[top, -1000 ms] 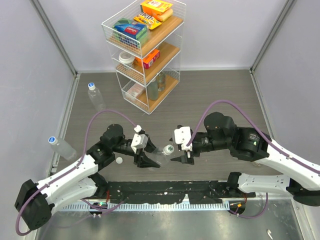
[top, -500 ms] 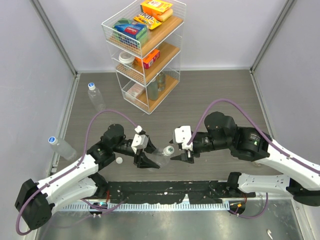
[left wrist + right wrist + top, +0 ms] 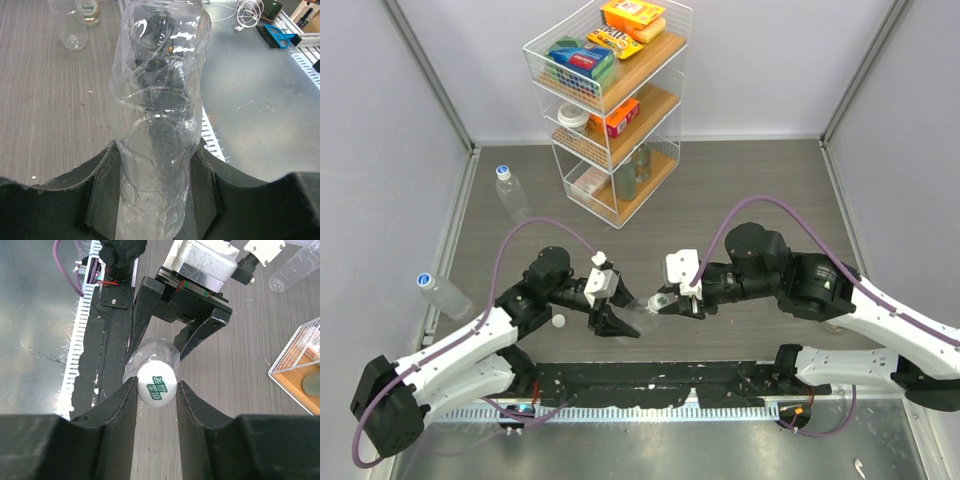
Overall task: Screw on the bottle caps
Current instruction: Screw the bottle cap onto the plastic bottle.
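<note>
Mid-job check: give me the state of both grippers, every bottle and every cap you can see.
Left gripper: shut on held bottle.
Right gripper: shut on printed cap.
Held bottle: off the table, clamped by its body.
Printed cap: at the held bottle's mouth; how far it is threaded is unclear.
Left-wall bottle: on table, capped.
Far bottle: on table, capped.
Loose cap: on table, on no bottle.

Clear bottle (image 3: pixel 160 100), white cap (image 3: pixel 156 385), green lettering
</note>
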Motion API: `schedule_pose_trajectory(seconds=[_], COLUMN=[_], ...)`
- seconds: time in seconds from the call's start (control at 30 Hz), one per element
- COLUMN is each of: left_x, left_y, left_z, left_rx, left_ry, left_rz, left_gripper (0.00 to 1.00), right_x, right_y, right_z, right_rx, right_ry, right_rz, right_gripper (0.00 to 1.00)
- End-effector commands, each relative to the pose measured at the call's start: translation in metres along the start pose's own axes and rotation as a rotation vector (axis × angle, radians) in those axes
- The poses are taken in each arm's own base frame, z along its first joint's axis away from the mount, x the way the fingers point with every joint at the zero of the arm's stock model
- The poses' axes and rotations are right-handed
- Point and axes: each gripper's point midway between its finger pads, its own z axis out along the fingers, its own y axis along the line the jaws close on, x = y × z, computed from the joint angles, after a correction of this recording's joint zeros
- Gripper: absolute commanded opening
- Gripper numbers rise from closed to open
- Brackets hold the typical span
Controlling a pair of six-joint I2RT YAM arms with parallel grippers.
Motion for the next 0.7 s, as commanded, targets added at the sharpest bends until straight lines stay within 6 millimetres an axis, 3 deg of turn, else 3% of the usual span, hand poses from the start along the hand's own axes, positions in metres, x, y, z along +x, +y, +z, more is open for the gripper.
schedule_pose_trajectory(seconds=[0.0,0.17,0.5,0.67], left_x=[-0.019,-0.024,-0.045,-0.063], left_y=[0.003,0.012,0.035,0.039], left_z=[-0.001,-0.004,-0.026,-0.031], left_rx=[-0.014,-0.088,-0.319,-0.36], left_ry=[-0.025,-0.025,-0.002,-0.023], left_rz=[0.056,0.059,0.123,0.165], left_gripper=[0.0,0.0,0.0,0.0], right_x=[-0.022,-0.012,0.024,0.018], right_y=[-0.003,-0.003,-0.033,-0.038], right_z=[-0.005,-0.003,0.006,0.02], right_rx=[0.011,0.022,0.27,0.327], right_ry=[-0.059,-0.018,0.123,0.057], right_rz=[-0.005,0.049,0.364,0.571], right_gripper=[0.24,0.18,0.04,0.01])
